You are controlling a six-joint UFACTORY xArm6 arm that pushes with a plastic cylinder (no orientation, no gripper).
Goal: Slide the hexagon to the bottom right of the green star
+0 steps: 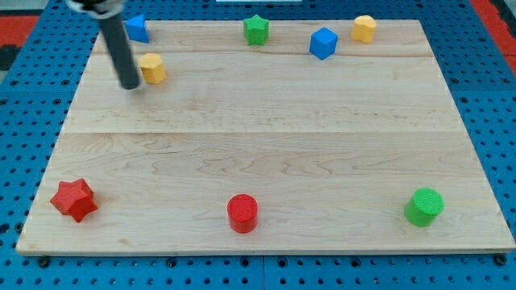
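The yellow hexagon (151, 68) sits near the board's top-left corner, touching or just beside my tip (129, 84) on the tip's right and slightly toward the view's top. There is no claw on this arm, only the dark rod, so nothing opens, closes or grips; the tip merely rests at the hexagon's left flank. The green star (256, 30) lies well off to the tip's right, close to the top edge. My judgement is that the push itself is the step in hand: the tip is placed on the hexagon's left side, ready to drive it rightward. The next move calls for a long slide toward the view's right, ending with the hexagon just below and right of the star, so the push should stay nearly level and not nudge the star. Farther right of the tip lie a blue cube (323, 43) and a second yellow block (364, 28); a blue block (137, 27) sits just above the tip. No containers show anywhere on the wooden board (266, 161).
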